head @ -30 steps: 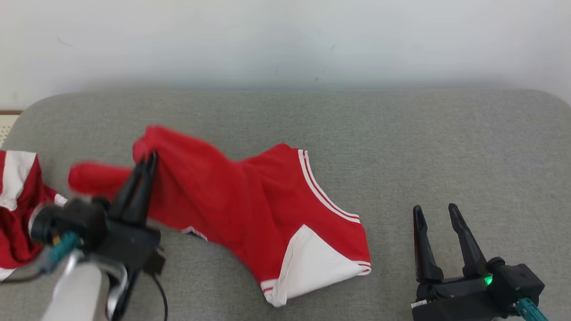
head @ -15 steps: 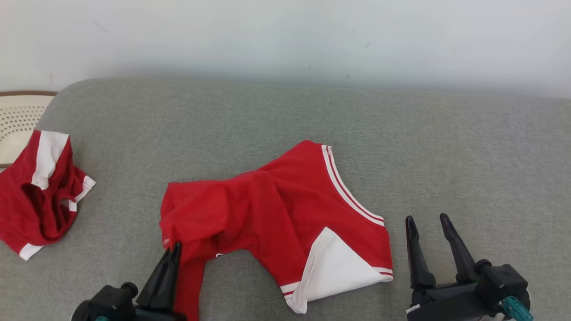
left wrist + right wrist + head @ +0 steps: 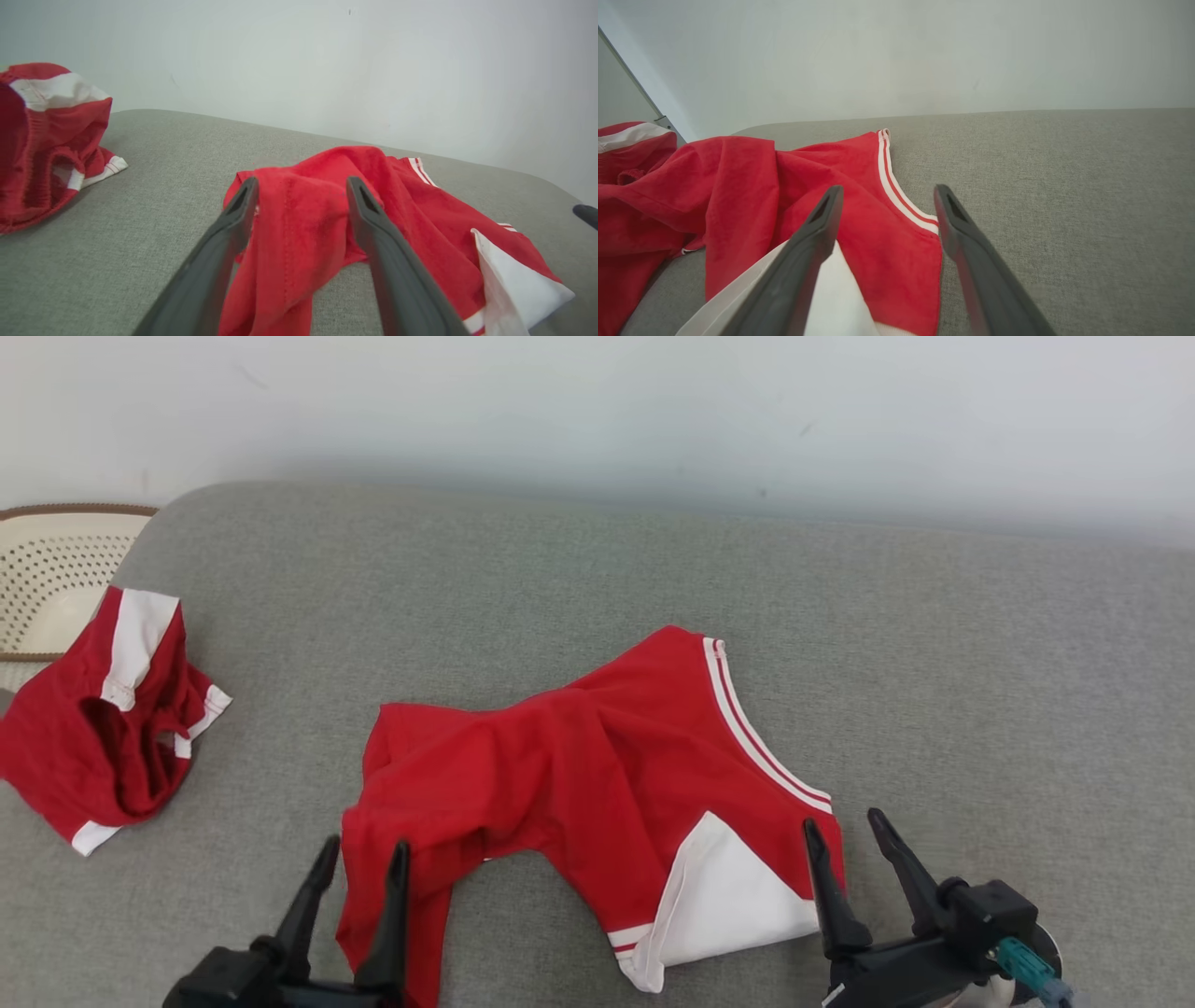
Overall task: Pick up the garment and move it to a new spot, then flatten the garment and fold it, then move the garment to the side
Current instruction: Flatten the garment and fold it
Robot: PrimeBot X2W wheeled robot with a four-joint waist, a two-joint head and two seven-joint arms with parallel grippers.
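Note:
The red garment (image 3: pixel 579 784) with white stripes and a white panel lies crumpled on the grey cushion (image 3: pixel 980 691), seen also in the left wrist view (image 3: pixel 303 224) and right wrist view (image 3: pixel 738 196). My left gripper (image 3: pixel 362 857) stands open at its lower left corner, a fold of red cloth lying loose between the fingers (image 3: pixel 299 184). My right gripper (image 3: pixel 845 826) is open over the garment's right hem, one finger above the white panel (image 3: pixel 887 193).
A second red and white garment (image 3: pixel 103 709) lies bunched at the cushion's left end, partly over a cream perforated basket (image 3: pixel 56 569). A pale wall (image 3: pixel 597 411) runs behind the cushion. Bare grey cushion stretches to the right.
My left gripper pulled the garment's corner down toward me, then let go and opened. The right gripper edged left onto the hem. The camera shifted, sliding the scene rightward.

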